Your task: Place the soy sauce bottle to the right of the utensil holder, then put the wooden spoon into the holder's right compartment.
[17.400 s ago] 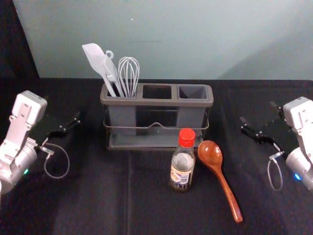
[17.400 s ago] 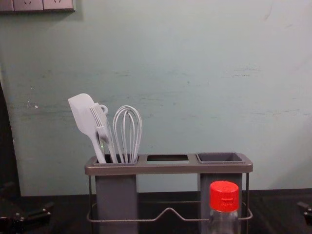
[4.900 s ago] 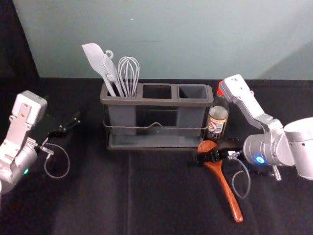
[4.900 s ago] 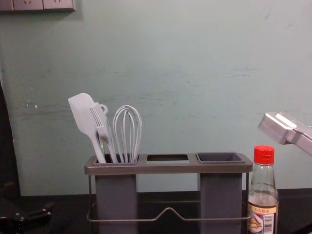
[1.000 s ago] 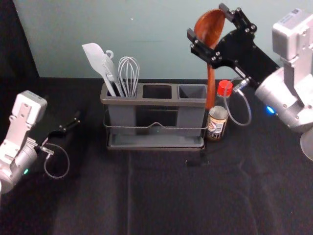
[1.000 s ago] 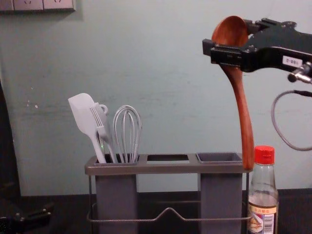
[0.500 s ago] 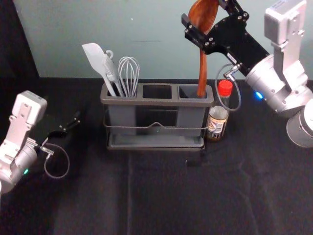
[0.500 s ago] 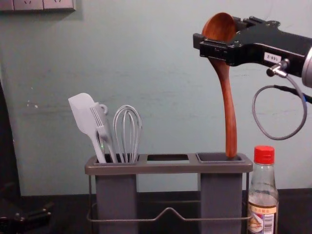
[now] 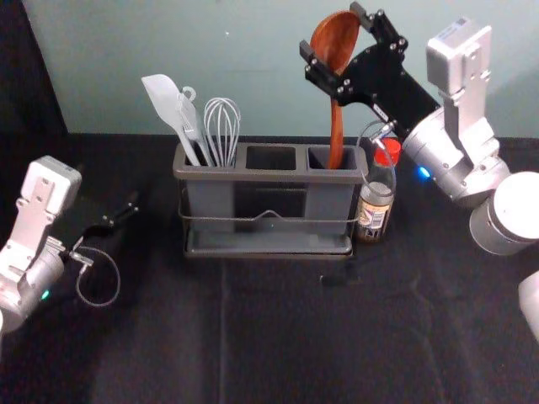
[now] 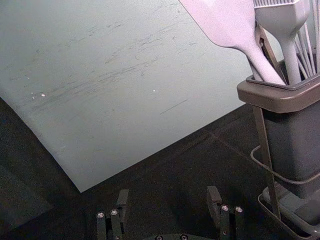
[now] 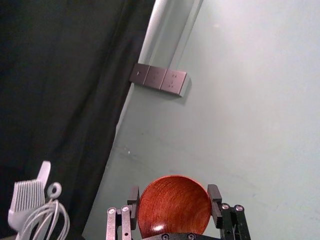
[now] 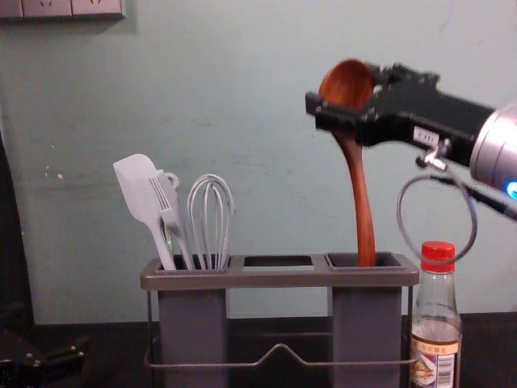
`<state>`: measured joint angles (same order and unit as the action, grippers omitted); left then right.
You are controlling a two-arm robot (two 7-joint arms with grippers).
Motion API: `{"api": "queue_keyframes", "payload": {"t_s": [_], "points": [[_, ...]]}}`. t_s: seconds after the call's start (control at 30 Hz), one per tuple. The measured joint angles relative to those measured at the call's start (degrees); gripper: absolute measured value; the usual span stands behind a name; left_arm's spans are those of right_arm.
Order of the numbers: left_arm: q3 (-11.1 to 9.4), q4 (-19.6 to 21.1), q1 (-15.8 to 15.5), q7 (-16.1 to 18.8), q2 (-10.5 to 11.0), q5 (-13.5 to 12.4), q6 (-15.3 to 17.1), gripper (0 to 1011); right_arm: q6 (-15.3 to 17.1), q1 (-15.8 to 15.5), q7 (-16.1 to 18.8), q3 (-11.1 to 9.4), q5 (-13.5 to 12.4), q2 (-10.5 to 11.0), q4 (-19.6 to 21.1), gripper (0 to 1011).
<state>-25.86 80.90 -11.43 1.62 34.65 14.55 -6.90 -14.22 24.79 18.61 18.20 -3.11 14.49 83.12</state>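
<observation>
Since half a second ago: dark reddish-brown wooden spoon (image 12: 361, 190) has shifted left and dropped. Handle end is now down in the mouth of the grey right compartment (image 12: 366, 323) of the brown-rimmed utensil holder (image 12: 279, 279); about a second ago it was outside, by the holder's right end. Spoon is near upright, bowl up, slight lean. Right gripper (image 9: 333, 31), above the holder's right end, has the bowl pinched between its fingers.

For the task: bottle half looks done. Clear glass soy sauce bottle (image 12: 436, 327) with red cap stands upright just beside the holder's right end, same spot as a few seconds ago. Spoon half is at insertion; my read is lower further, then release. Risk: handle snags the rim, or the grey cable loop (image 12: 398, 208) nudges the cap.

Left gripper (image 10: 168, 198) is parked left of the holder, fingers spread, nothing between them.

Hard to tell: handle tip's depth, compartment wall hides it. Bottle base is cut off in the chest view. Cable overlaps the bottle in the head view; can't tell if it touches.
</observation>
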Motion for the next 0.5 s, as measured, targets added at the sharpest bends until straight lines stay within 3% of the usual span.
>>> {"api": "queue_keyframes", "payload": {"t_s": [0.5], "points": [[0.0, 0.0, 0.0, 0.0, 0.0, 0.0, 0.0, 1000, -3.26, -1.39, 0.36, 0.64, 0.23, -1.37, -6.41, 843]]}}
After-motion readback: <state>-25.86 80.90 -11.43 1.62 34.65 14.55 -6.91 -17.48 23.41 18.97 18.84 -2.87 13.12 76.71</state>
